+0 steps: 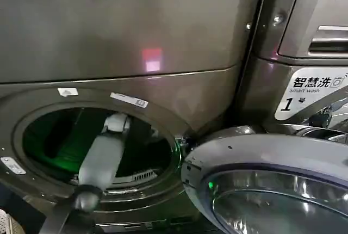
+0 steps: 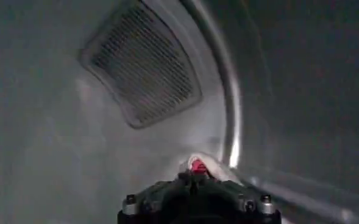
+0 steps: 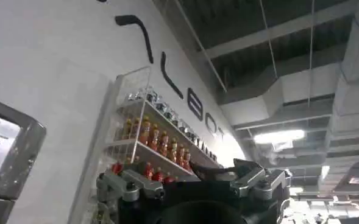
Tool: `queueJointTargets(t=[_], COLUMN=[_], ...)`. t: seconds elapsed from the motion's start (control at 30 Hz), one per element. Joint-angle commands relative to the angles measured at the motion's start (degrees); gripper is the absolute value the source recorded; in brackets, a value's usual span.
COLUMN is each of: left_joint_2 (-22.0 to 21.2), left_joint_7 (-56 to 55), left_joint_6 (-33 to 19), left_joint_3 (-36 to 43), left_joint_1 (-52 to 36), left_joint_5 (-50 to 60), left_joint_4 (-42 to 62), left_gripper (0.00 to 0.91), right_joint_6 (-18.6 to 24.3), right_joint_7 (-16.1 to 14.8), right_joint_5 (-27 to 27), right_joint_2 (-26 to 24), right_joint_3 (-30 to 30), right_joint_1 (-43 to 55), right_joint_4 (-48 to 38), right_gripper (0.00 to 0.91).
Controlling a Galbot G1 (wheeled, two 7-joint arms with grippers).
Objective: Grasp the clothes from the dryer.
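The dryer (image 1: 136,43) is the wide bronze-grey machine with its round porthole open and a green glow in the dark drum. My left arm reaches through the porthole into the drum. Inside, my left gripper (image 2: 192,178) is shut on the clothes (image 2: 199,163), a small whitish bundle with a red spot held right at its tips. Behind it lies the pale drum wall with a grilled vent (image 2: 144,68). My right gripper (image 3: 197,176) points up and away from the machines, toward a wall and ceiling.
The dryer's round door (image 1: 272,158) hangs open at the lower right, close to the porthole. A second machine (image 1: 310,90) with a white label marked "1" stands to the right. A wall shelf of bottles (image 3: 155,146) is in the right wrist view.
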Motion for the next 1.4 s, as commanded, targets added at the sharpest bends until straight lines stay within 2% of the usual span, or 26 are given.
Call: queueJointTargets(t=[0.03, 0.17, 0.3, 0.47, 0.7, 1.4], left_joint_2=[-1.6, -2.7, -2.6, -2.5, -3.3, -3.7], left_joint_7=[-15.9, -19.5, -19.6, -19.6, -19.7, -18.1], left_joint_6=[-5.8, -5.3, -2.6, -1.8, -1.0, -0.5], left_joint_3=[-4.9, -6.4, -6.8, -7.4, -9.6, -9.5], left_joint_1=[8.2, 12.4, 18.6, 25.4, 32.3, 24.4], left_joint_5=[-0.1, 2.0, 3.5, 6.0, 8.0, 7.8], left_joint_4=[-10.2, -15.9, -22.2, -31.6, -38.0, -28.8], left_gripper=[0.000, 0.000, 0.000, 0.000, 0.000, 0.000], right_joint_6=[0.0, -0.6, -0.4, -0.2, -0.1, 0.4], right_joint_7=[-0.1, 0.2, 0.1, 0.2, -0.2, -1.1], right_joint_5=[0.1, -0.9, -1.4, -1.3, -1.3, -1.1], right_joint_2=[-0.1, -0.3, -0.2, 0.0, 0.4, -0.4], right_joint_3=[0.4, 0.9, 1.6, 2.0, 2.0, 1.7], right_joint_1=[-0.3, -0.5, -0.9, -1.1, -0.9, -0.5], right_joint_4=[-0.3, 0.1, 0.0, 0.6, 1.2, 1.5], right_gripper=[0.907, 0.907, 0.907, 0.907, 0.907, 0.907])
